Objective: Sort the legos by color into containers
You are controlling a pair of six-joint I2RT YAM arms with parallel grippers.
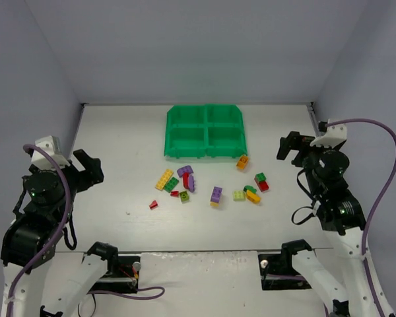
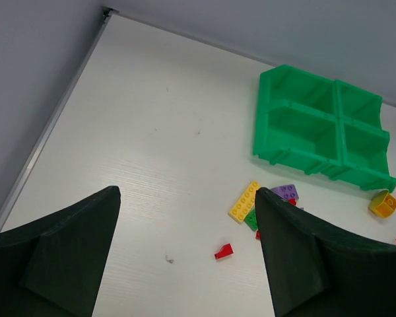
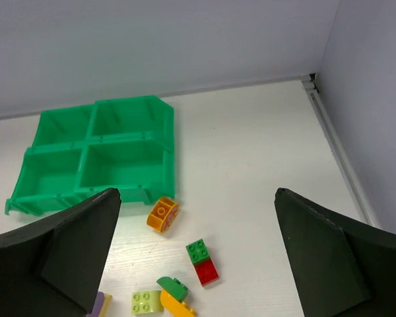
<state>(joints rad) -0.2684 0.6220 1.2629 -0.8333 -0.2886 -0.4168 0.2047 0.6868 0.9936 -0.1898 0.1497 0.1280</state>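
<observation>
The bright green tray [image 1: 170,135] stands at the table's far middle, and all its containers look empty. The legos lie scattered in front of it: a yellow plate [image 1: 164,179], a purple brick [image 1: 185,171], a small red piece [image 1: 154,205], a green-on-red brick [image 1: 261,181] and an orange round piece [image 1: 243,162]. My left gripper [image 1: 87,166] hangs open at the left, well clear of them. In the left wrist view, the left gripper [image 2: 187,193] frames the red piece [image 2: 224,251]. My right gripper [image 1: 292,146] is open at the right. The right gripper [image 3: 197,193] is to the right of the green-on-red brick [image 3: 202,261].
Grey walls close the table on the left, back and right, with a metal edge strip [image 2: 46,132] along the left side. Both arm bases [image 1: 112,257] sit at the near edge. A lime brick [image 3: 147,302] and an orange curved piece [image 3: 175,307] lie close together.
</observation>
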